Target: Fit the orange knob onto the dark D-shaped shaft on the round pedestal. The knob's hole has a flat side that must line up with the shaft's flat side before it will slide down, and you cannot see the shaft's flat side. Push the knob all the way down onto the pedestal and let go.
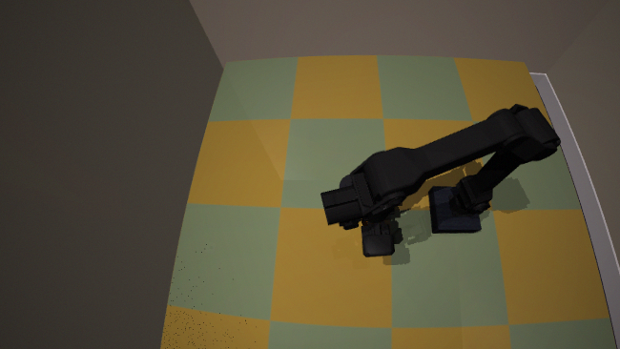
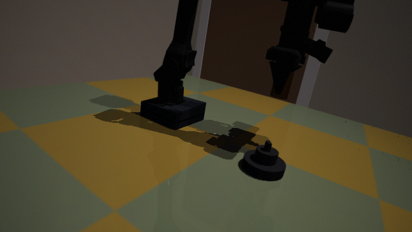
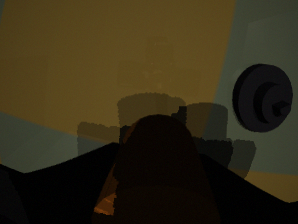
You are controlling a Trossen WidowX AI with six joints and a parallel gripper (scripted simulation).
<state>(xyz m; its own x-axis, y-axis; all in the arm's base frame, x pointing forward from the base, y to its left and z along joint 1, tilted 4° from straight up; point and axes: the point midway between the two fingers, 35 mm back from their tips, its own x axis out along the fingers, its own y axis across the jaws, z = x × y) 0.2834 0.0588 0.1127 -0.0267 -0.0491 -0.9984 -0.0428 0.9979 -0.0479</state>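
My gripper is shut on the orange knob, one finger on either side of it. The knob looks dark brown in the dim light and is held well above the floor. The round dark pedestal stands with its shaft upright and bare. In the wrist view it is off to the right of the knob, so the knob is not over the shaft. In the top view the arm hides the knob and most of the pedestal. The knob's flat side cannot be seen.
The arm's square base stands on the green and orange checkered floor. Shadows of the arm fall between base and pedestal. Walls and a brown door are behind.
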